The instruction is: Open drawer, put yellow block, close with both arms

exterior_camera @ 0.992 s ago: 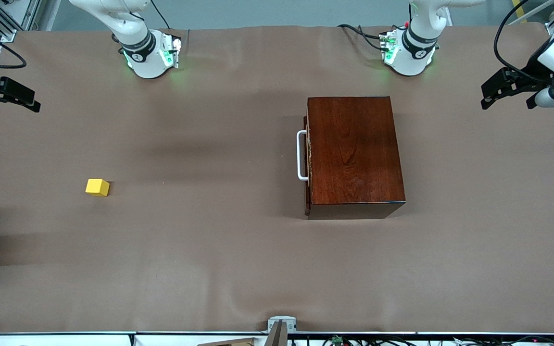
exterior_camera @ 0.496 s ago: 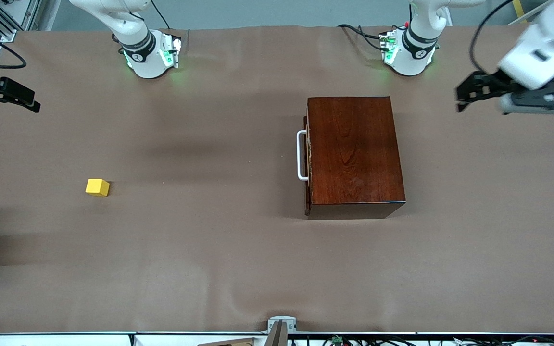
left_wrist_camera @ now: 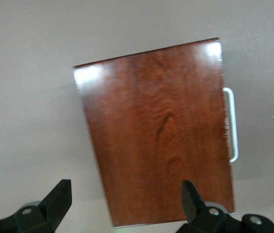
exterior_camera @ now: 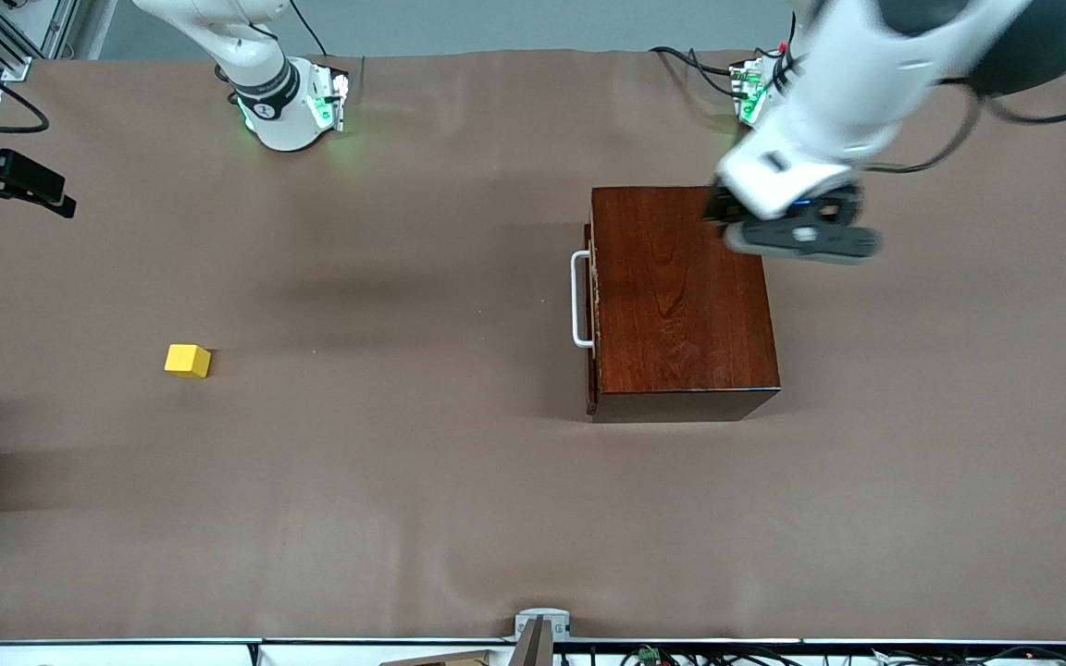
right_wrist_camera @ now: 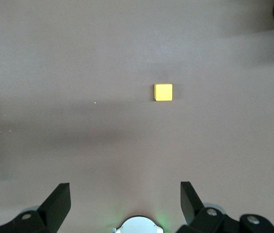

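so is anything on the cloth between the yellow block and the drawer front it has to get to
Nothing visible. The yellow block sits alone toward the right arm's end of the table, with only bare cloth between it and the drawer's white handle. The drawer itself is shut, so it must be pulled out first.

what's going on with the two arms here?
Nothing is held yet. The left gripper, fingers open, hangs over the glossy dark reddish-brown wooden box, above the box's edge nearest the robot bases. Its drawer is shut, with the white U-shaped bar handle facing the right arm's end of the table. The right gripper waits open over the brown table cover, the small bright-yellow cube untouched on the cover there.
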Action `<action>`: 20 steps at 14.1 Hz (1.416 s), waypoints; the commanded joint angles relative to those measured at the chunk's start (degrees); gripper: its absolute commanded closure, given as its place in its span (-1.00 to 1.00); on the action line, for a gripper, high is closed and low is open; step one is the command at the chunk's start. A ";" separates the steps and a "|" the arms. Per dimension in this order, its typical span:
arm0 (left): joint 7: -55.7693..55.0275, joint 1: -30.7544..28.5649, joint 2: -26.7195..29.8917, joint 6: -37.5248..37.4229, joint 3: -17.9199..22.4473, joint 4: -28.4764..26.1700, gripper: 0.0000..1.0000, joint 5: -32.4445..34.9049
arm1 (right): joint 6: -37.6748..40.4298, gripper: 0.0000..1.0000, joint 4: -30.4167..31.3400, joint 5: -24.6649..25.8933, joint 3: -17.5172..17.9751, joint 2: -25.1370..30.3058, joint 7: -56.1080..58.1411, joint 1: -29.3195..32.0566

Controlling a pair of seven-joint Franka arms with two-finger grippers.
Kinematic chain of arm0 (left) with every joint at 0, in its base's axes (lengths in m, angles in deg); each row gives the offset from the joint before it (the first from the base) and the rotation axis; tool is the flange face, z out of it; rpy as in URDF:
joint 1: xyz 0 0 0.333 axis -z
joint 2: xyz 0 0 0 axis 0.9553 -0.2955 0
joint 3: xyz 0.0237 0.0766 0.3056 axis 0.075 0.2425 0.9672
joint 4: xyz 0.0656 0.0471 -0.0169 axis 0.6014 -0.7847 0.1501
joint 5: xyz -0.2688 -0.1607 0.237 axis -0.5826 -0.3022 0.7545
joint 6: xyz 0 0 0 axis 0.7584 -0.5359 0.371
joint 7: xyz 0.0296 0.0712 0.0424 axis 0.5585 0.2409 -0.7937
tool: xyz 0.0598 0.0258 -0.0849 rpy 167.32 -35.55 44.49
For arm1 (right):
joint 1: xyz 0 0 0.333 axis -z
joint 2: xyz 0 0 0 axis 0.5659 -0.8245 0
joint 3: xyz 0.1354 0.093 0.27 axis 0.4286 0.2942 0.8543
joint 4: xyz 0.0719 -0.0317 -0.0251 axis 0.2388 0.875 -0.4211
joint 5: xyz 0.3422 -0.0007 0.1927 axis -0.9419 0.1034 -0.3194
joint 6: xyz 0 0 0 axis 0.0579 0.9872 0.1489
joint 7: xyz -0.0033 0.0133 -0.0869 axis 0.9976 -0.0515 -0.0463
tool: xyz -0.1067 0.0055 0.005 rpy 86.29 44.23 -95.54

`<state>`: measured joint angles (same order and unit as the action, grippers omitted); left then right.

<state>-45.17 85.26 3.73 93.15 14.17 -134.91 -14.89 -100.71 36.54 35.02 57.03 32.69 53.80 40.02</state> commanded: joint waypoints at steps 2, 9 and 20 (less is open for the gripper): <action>-11.87 9.67 -12.02 -0.52 0.72 10.35 -1.00 5.20 | -0.71 -1.00 1.07 -0.73 0.59 1.09 -0.40 1.04; -25.86 32.59 -26.62 3.09 16.85 20.46 -1.00 8.28 | -0.62 -1.00 1.07 -1.00 0.59 1.09 -0.31 0.95; -33.26 38.70 -37.18 5.03 21.37 21.79 -1.00 8.28 | -0.63 -1.00 1.07 -1.00 0.59 1.01 -0.23 1.13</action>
<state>-77.94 123.07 -31.62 100.40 34.81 -115.29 -8.24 -100.96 36.67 34.69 57.07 32.69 53.80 40.07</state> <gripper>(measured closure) 0.000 0.000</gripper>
